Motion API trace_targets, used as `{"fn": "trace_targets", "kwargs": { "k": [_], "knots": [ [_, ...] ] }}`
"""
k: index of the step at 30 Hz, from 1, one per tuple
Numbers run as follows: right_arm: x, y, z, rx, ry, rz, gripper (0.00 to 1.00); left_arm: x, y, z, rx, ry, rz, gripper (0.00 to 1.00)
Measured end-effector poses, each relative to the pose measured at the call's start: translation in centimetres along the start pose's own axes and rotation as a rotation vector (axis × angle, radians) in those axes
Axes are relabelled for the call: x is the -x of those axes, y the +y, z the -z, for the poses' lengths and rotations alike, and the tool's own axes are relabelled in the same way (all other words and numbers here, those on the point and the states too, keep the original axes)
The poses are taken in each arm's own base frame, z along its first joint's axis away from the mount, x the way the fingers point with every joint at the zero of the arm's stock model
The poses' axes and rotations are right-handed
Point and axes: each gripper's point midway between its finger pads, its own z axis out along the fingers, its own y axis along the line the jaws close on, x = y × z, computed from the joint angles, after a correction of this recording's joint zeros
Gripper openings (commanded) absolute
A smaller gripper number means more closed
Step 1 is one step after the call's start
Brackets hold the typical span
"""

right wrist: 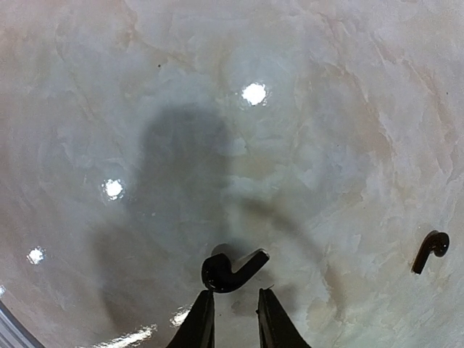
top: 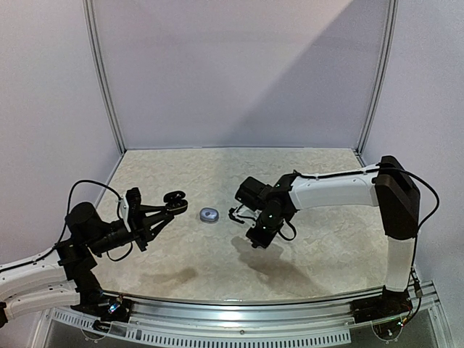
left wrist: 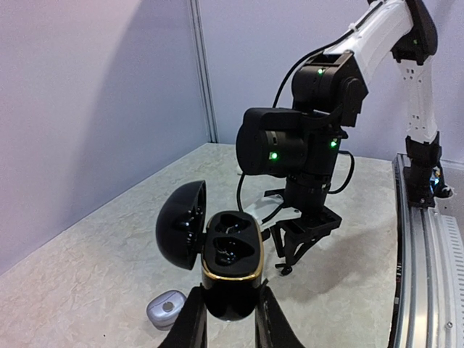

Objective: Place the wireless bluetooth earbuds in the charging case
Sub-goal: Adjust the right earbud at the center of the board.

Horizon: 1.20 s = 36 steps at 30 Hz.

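Observation:
My left gripper [left wrist: 230, 313] is shut on a black charging case [left wrist: 230, 261] with a gold rim, held off the table with its lid swung open to the left; the same case [top: 176, 201] shows in the top view. Its two wells look dark, and what is in them I cannot tell. My right gripper [right wrist: 235, 293] points down at the table with its jaws a little apart. A black earbud [right wrist: 230, 270] sits just past its tips, touching the left fingertip and not pinched between the two. A second black earbud [right wrist: 431, 251] lies on the table to the right.
A small silver-grey closed case [top: 209, 214] lies on the marble table between the two arms, also seen below the held case [left wrist: 165, 308]. The right arm [left wrist: 304, 145] stands close in front of the left gripper. White walls enclose the back and sides.

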Motion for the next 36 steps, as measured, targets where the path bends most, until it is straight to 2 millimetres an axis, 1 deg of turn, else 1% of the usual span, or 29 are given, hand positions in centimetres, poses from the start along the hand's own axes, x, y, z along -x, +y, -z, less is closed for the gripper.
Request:
{"fn": "trace_targets", "kwargs": {
  "k": [4, 6, 8, 10, 13, 16, 20, 24, 26, 30, 32, 36],
  "knots": [
    [-0.1, 0.3, 0.0, 0.017, -0.004, 0.073, 0.39, 0.0, 0.0, 0.0, -0.002, 0.0, 0.0, 0.0],
    [-1.0, 0.6, 0.2, 0.034, -0.011, 0.14, 0.45, 0.0, 0.0, 0.0, -0.004, 0.001, 0.0, 0.0],
    [-1.8, 1.0, 1.1, 0.061, -0.036, 0.214, 0.5, 0.0, 0.0, 0.0, -0.004, 0.001, 0.0, 0.0],
    [-2.5, 1.7, 2.3, 0.09, -0.08, 0.325, 0.52, -0.1, 0.0, 0.0, -0.006, 0.002, 0.0, 0.0],
    [-2.4, 2.6, 3.4, 0.105, -0.149, 0.487, 0.53, -0.1, 0.0, 0.0, -0.005, 0.004, 0.001, 0.0],
    [-2.1, 3.1, 3.2, 0.104, -0.189, 0.646, 0.53, -0.1, 0.0, 0.0, -0.005, 0.004, 0.001, 0.0],
    [-1.5, 3.2, 2.3, 0.086, -0.201, 0.835, 0.51, -0.1, 0.0, 0.0, -0.008, 0.004, 0.001, 0.0],
    [-1.2, 2.6, 0.3, 0.078, -0.179, 0.95, 0.47, -0.2, 0.1, 0.1, -0.007, 0.006, 0.001, 0.0],
    [-1.3, 2.1, -0.4, 0.074, -0.167, 0.984, 0.44, -0.2, 0.2, 0.1, -0.007, 0.008, 0.001, 0.0],
    [-1.2, 1.8, -1.1, 0.063, -0.168, 1.038, 0.38, -0.4, 0.2, 0.1, -0.007, 0.015, 0.003, 0.0],
    [-0.9, 1.8, -1.2, 0.055, -0.177, 1.055, 0.35, -0.5, 0.3, 0.1, -0.006, 0.017, 0.004, 0.0],
    [-0.4, 1.7, -1.2, 0.042, -0.193, 1.074, 0.26, -0.5, 0.3, 0.1, -0.007, 0.018, 0.004, 0.0]
  ]
}}
